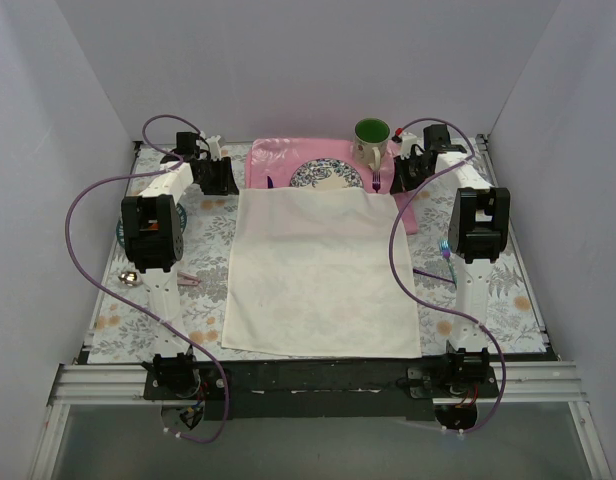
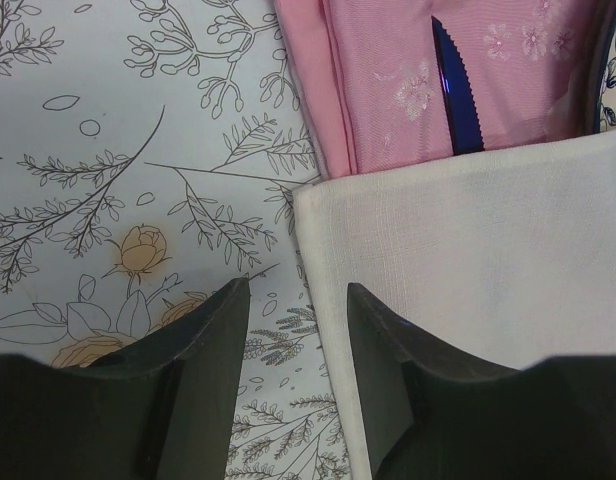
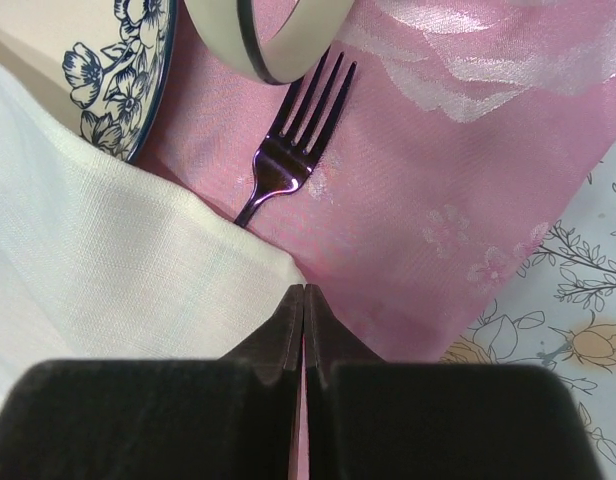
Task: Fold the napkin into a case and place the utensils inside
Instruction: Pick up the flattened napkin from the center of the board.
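Cream-white cloth fills the middle of the overhead view: the napkin [image 1: 323, 270] lies flat and unfolded on the floral counter [image 1: 213, 235], so no case exists yet. Its upper edge overlaps the pink placemat [image 3: 418, 180], hiding the handles of the dark purple fork [image 3: 288, 160] and the blue-purple knife [image 2: 456, 90].

I have both arms reaching to the upper corners, which I read as the set-up for a first fold drawn toward the bottom of the frame. The left pincer [image 2: 296, 288] is spread, one finger over bare counter and the other over cloth, straddling the napkin's left edge just below its corner. The right pincer [image 3: 304, 290] is pressed together, its tips right at the napkin's upper right corner; I cannot tell whether any cloth is caught between them.

One iridescent utensil [image 1: 446, 250] lies right of the napkin beside the right arm, outside the cloth, waiting until a pocket is made.
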`<action>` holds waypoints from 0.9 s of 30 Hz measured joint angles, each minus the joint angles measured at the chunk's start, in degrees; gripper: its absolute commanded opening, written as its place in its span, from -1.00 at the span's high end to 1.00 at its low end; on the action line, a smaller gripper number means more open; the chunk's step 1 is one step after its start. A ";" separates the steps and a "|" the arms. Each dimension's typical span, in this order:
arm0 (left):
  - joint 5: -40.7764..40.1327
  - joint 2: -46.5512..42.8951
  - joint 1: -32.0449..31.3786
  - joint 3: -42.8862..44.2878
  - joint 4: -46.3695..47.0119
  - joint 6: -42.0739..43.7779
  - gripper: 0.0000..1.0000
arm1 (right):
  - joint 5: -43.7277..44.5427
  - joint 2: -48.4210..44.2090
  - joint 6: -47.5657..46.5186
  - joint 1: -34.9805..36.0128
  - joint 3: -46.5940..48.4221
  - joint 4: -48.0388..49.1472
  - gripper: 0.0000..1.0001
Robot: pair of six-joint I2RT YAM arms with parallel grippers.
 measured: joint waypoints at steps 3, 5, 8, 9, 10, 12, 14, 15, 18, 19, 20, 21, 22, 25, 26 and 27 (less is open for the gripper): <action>0.00 0.00 0.00 0.00 0.00 0.00 0.12 | 0.09 0.00 0.26 0.00 0.17 -0.04 0.82; 0.00 0.00 0.00 0.00 0.00 0.00 0.12 | 0.31 0.00 0.42 0.09 0.24 -0.11 0.51; 0.00 0.00 0.00 0.00 0.02 0.02 0.12 | 1.27 0.09 0.28 0.26 0.26 -0.22 0.40; -0.02 0.02 0.00 0.00 0.02 0.02 0.12 | 1.77 0.17 0.20 0.26 0.26 -0.20 0.38; -0.02 0.02 0.00 0.00 0.02 0.02 0.12 | 2.16 0.24 -0.07 0.26 0.26 -0.22 0.32; -0.02 0.00 0.00 0.00 0.02 0.02 0.12 | 3.06 0.66 -0.33 0.31 0.31 -0.31 0.30; -0.02 0.02 0.00 0.00 0.02 0.02 0.12 | 3.45 0.96 -0.48 0.33 0.31 -0.42 0.26; -0.02 0.02 0.00 0.00 0.02 0.02 0.12 | 3.63 0.96 -0.50 0.37 0.33 -0.44 0.24; -0.04 0.02 0.00 0.00 0.02 0.02 0.12 | 4.11 0.96 -0.55 0.59 0.52 -0.55 0.23; -0.04 0.02 0.00 0.00 0.02 0.02 0.12 | 4.44 0.96 -0.59 0.74 0.55 -0.55 0.23; -0.04 0.02 0.00 0.00 0.02 0.02 0.11 | 4.83 0.96 -0.63 0.87 0.61 -0.55 0.23; -0.07 0.02 0.00 0.00 0.02 0.02 0.11 | 5.25 0.96 -0.74 1.09 0.63 -0.55 0.23; -0.07 0.02 0.00 0.00 0.07 0.02 0.11 | 5.68 0.96 -0.81 1.25 0.66 -0.55 0.23; -0.15 0.02 0.00 0.00 0.20 0.02 0.11 | 7.21 0.96 -1.03 1.92 0.74 -0.55 0.27; -0.20 0.02 0.00 0.00 0.22 0.00 0.11 | 7.67 0.94 -1.09 2.05 0.74 -0.52 0.29; -0.22 0.02 0.00 0.00 0.22 0.00 0.11 | 8.31 0.92 -1.22 2.27 0.74 -0.52 0.31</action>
